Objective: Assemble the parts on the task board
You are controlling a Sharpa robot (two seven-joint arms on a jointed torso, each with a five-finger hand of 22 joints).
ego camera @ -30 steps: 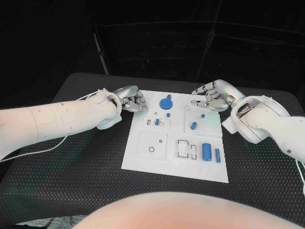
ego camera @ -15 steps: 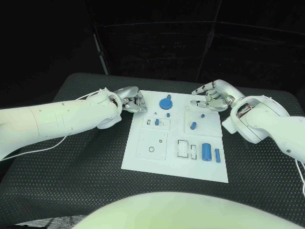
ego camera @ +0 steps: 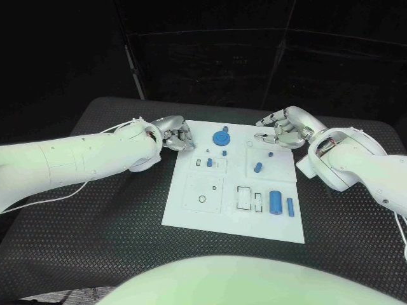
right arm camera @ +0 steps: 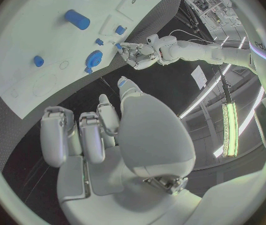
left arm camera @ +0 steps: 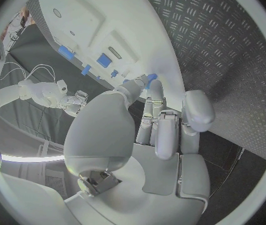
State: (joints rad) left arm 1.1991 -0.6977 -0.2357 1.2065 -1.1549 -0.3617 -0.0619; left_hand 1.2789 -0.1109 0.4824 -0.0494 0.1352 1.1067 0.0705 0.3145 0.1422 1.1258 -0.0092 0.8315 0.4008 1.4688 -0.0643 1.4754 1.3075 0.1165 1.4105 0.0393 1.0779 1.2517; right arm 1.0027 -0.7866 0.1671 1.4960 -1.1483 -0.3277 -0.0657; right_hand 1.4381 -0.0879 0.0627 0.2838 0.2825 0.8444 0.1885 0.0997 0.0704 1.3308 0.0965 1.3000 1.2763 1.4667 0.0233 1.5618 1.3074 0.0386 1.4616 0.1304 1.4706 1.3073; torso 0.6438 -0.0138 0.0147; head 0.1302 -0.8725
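Note:
The white task board (ego camera: 224, 213) lies in the middle of the table. On it are blue parts: a round piece (ego camera: 222, 136) at the far edge, small pegs (ego camera: 257, 168) in the middle, and a cylinder (ego camera: 276, 201) near the right front. My left hand (ego camera: 174, 133) hovers at the board's far left corner, fingers curled in on a small blue part. My right hand (ego camera: 283, 127) is at the far right corner, curled and holding nothing. The right wrist view has the right hand (right arm camera: 107, 135) above the board (right arm camera: 32, 45), the round piece (right arm camera: 94, 59) and the cylinder (right arm camera: 77, 19).
Black textured table mat (ego camera: 93, 216) surrounds the board, with free room at the left, right and front. Thin white cables (ego camera: 48, 200) trail from my left arm over the mat. The left wrist view has the left hand (left arm camera: 152, 130) beside the board's edge (left arm camera: 76, 20).

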